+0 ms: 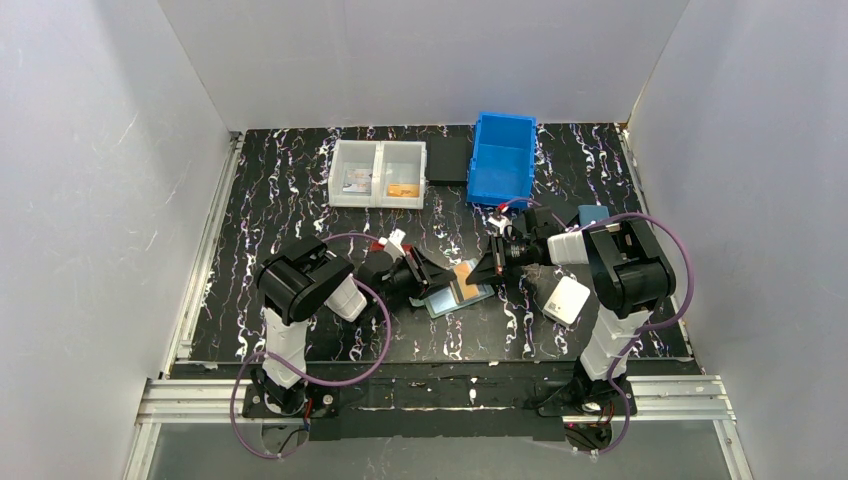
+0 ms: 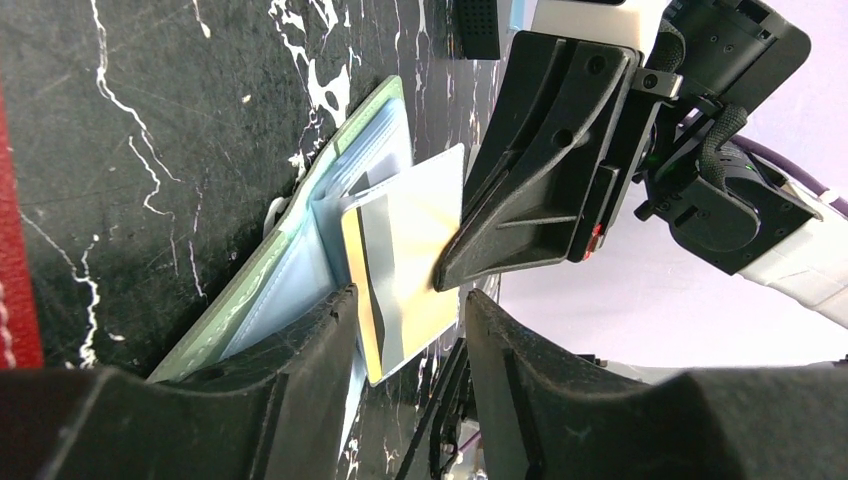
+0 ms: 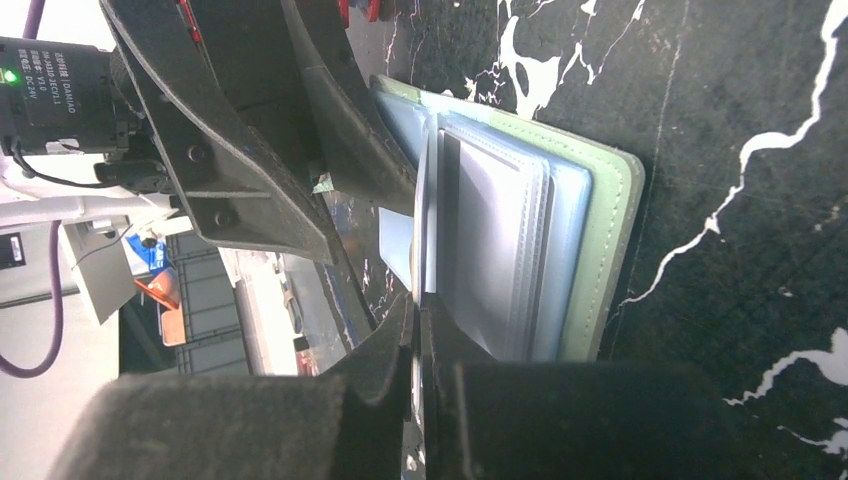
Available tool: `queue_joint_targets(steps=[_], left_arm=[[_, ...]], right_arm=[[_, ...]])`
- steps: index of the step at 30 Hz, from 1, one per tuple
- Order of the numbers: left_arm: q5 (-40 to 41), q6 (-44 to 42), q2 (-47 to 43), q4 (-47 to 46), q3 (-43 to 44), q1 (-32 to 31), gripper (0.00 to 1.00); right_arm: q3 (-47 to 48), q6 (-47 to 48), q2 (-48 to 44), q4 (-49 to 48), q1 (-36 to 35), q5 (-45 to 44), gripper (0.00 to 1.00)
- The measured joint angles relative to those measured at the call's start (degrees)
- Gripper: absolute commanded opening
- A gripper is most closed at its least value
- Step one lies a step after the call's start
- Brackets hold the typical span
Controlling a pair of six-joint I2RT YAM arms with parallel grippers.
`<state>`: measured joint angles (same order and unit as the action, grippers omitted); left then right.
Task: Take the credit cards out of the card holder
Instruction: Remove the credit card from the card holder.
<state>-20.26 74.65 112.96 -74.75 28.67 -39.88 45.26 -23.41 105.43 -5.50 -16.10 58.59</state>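
Noting clearances first: the sage-green folding leather-like card holder [image 1: 445,300] lies open on the black white-veined tabletop [image 1: 300,200], in its near half, with bare surface beyond it up to the far row. Far-left of the holder stands a clear two-compartment plastic box [image 1: 378,173]. Far-right of it is a blue plastic bin [image 1: 503,158], with a black square pad [image 1: 448,158] between the two. A white box [image 1: 567,300] lies just right of the holder. A red stitched edge [image 2: 15,250] shows near the holder, on the side away from the right arm.

Pose: both arms are folded low, forearms reaching inward and meeting over the holder.

Right gripper [image 2: 447,277]: clenched on the orange plastic credit card [image 2: 420,240], which stands partly out of the holder's pale-blue inner pockets.

Left gripper [image 2: 408,300]: released, fingers apart on either side of the card's free end. Contact with the card cannot be told.

Writing: a dark printed label [image 3: 55,90] sits on the left arm's body beside a green light. The print is too small to read.
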Motion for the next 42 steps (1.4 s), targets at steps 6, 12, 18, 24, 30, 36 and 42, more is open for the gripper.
queue_joint_targets(steps=[6,12,18,24,30,36,42], left_arm=[[-0.10,0.40,0.00,0.29,0.33,-0.04,0.45],[-0.10,0.43,-0.01,1.13,0.33,-0.07,0.48],[-0.47,0.70,-0.05,1.50,1.31,-0.23,0.52],[-1.26,0.84,-0.03,3.53,3.32,-0.39,0.41],[-0.85,1.51,0.31,5.75,3.45,-0.19,0.00],[-1.03,1.94,0.91,5.92,3.44,-0.16,0.00],[-0.95,1.51,0.71,4.07,1.55,-0.12,0.00]], right_arm=[[-0.15,-1.49,0.00,-1.27,0.25,0.94,0.01],[-0.89,-2.82,0.00,-3.22,0.37,1.76,0.01],[-1.15,-3.66,0.00,-3.87,0.38,2.06,0.01],[-1.16,-4.28,0.01,-4.74,0.94,2.39,0.01],[-1.11,-3.52,0.12,-3.78,1.60,2.43,0.01],[-0.41,-1.58,1.45,-1.04,1.88,1.54,0.01],[0.26,0.16,1.46,1.36,1.48,1.35,0.03]])
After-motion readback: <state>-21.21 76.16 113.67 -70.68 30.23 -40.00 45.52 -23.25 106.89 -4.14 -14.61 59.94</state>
